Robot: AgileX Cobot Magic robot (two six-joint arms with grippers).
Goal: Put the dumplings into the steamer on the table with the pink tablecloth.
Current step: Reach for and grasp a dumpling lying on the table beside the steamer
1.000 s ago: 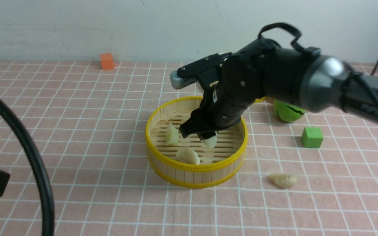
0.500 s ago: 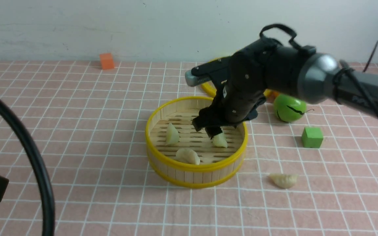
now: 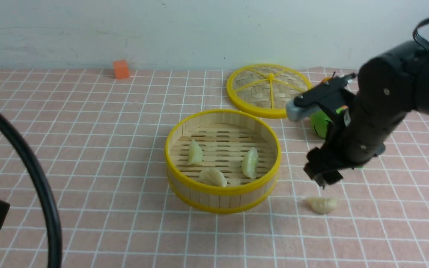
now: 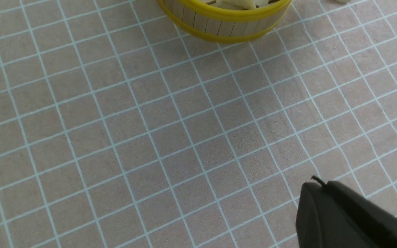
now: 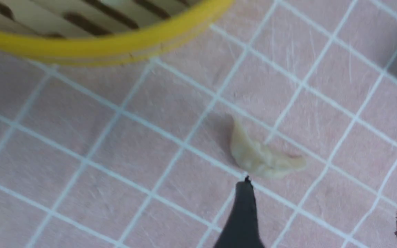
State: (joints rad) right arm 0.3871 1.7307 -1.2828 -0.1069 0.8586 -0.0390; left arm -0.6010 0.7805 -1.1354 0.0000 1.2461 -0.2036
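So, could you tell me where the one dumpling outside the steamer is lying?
The loose dumpling lies on the pink tablecloth in the front view, right of the steamer and just beneath the open right gripper.

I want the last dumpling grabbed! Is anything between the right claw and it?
Nothing visible. The open right gripper hangs close above the dumpling lying on the cloth, and the gap between them looks empty.

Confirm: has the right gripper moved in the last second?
Yes. The right gripper left the steamer and swung rightward, now above the loose dumpling.
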